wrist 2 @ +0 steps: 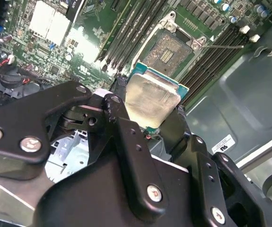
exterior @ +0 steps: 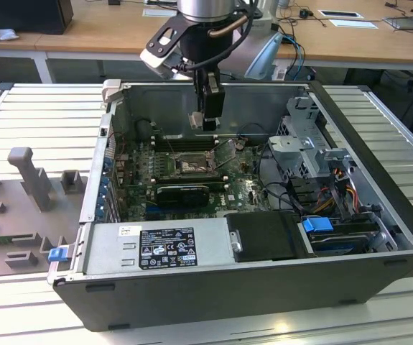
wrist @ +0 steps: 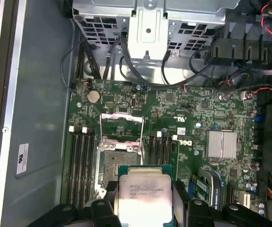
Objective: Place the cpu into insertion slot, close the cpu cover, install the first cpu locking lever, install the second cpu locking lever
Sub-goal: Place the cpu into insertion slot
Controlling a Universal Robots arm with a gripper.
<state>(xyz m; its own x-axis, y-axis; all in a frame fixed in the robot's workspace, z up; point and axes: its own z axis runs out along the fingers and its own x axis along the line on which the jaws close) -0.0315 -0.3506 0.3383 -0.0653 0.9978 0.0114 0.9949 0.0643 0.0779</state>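
Closest to the camera in both wrist views were the black arms of the pincer (wrist 2: 150, 105), and they were squeezed on the two sides of the cpu (wrist 2: 152, 97) — a thin, pale, square chip with a green edge. The chip was up in the air, not resting on anything.

Below it lay the green board inside the open computer case (exterior: 263, 287), which stood on the ribbed grey desk (exterior: 378, 129). The insertion slot (wrist: 117, 163) was a dark square with a silver rim, and it looked bare, with no chip in it. In the first wrist view the held chip hung just beside the slot and partly over its near edge.

The cpu cover (wrist: 120, 125) — a thin silver frame — was flipped up and open past the far side of the slot. A thin metal lever (wrist 2: 225, 46) stuck out loose next to the slot.

So, as I judge it, the chip had been picked up and brought near, but none of the four jobs was done. The chip was not yet in, the cover was not shut, and both levers were not locked.
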